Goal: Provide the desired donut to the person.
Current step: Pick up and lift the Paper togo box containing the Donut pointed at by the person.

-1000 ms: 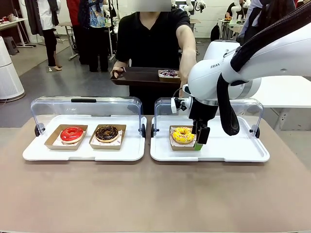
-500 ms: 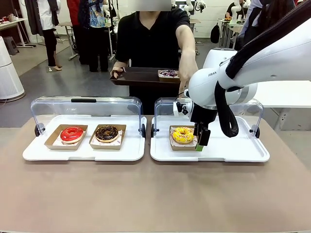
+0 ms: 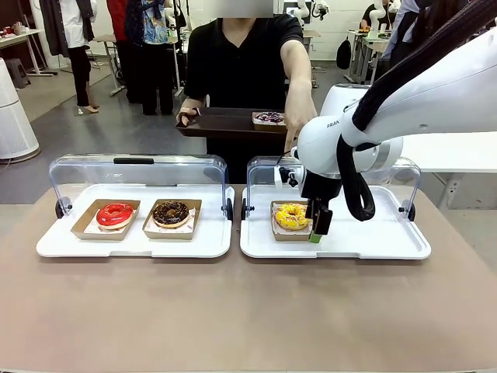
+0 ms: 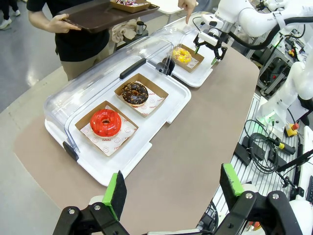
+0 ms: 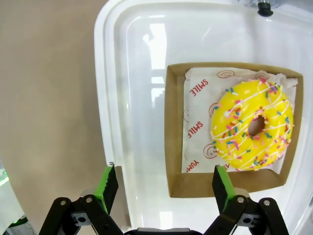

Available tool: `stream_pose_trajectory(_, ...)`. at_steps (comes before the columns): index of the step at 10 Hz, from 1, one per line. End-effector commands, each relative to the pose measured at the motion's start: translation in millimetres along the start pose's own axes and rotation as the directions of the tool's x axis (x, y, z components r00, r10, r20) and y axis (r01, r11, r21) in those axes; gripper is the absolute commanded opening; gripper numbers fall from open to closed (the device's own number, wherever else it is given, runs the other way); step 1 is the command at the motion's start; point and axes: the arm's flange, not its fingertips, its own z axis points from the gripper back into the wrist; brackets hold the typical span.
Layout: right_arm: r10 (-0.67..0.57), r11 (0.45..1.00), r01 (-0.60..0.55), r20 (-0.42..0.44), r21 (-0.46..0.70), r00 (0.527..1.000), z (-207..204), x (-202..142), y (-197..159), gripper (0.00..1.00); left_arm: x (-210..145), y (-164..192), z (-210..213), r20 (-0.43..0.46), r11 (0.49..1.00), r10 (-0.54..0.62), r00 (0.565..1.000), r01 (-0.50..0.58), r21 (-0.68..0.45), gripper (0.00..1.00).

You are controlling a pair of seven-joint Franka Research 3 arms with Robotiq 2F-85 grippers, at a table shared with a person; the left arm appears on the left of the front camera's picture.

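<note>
Yellow donut (image 3: 292, 215) with coloured sprinkles and white stripes, on printed paper in an open cardboard box (image 5: 176, 188), at the left end of the right white tray (image 3: 373, 237); clear lid (image 3: 392, 172) of that tray swung up at the far side.

Right claw (image 3: 317, 229) at the box's near right corner in the front view, pointing down, jaws spread wide, nothing between them. In the right wrist view, one green pad (image 5: 108, 180) by the tray's rim and the other over the box's edge, the donut off to one side of the gap. Contact between pad and cardboard not judgeable, possibly just clear of it.

Beyond the tray, person (image 3: 241, 62) in a black shirt at the far side of the desk (image 3: 248, 311). Pointing hand (image 4: 188, 5) with index finger directed down toward the yellow donut. Other hand (image 3: 186, 116) gripping a dark serving tray (image 3: 221, 123), with a further boxed donut (image 3: 269, 117), dark-topped, on it.

To the left, second white tray (image 3: 132, 245), lid likewise raised, with a red donut (image 3: 115, 214) and a chocolate donut (image 3: 171, 212) side by side, each in its own box.

Left claw (image 4: 172, 188) raised above the desk's end on the red donut's side, well apart from both trays, jaws wide and empty.
</note>
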Motion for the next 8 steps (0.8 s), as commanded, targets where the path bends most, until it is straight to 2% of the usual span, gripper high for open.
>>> stream_pose_trajectory(1, 0.016, 0.999, -0.017, -0.038, -0.035, 0.999, -10, -1, -10, 1.0, 0, 0, 1, 0.024, 1.0, -0.018, 1.0, 0.018, -0.009, 1.0)
stream_pose_trajectory(8, 0.003, 0.998, -0.006, -0.047, -0.069, 0.999, -21, -2, -11, 1.0, 0, 0, 1, 0.024, 1.0, -0.018, 1.0, 0.018, -0.009, 1.0)
